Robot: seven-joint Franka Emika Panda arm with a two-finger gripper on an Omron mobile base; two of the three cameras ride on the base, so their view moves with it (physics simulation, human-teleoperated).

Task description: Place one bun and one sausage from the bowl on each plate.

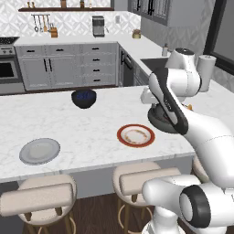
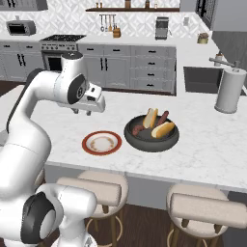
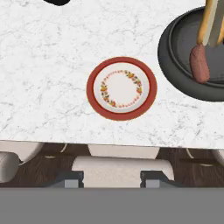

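Gripper hovers above the counter's front edge, fingers spread open, holding nothing. Red-rimmed plate sits bare near that front edge, just left of the dark grey bowl. The bowl holds two buns and sausages. Grey plate lies bare near the front edge, well apart toward the counter's left end. Small dark bowl with blue contents sits toward the back edge.
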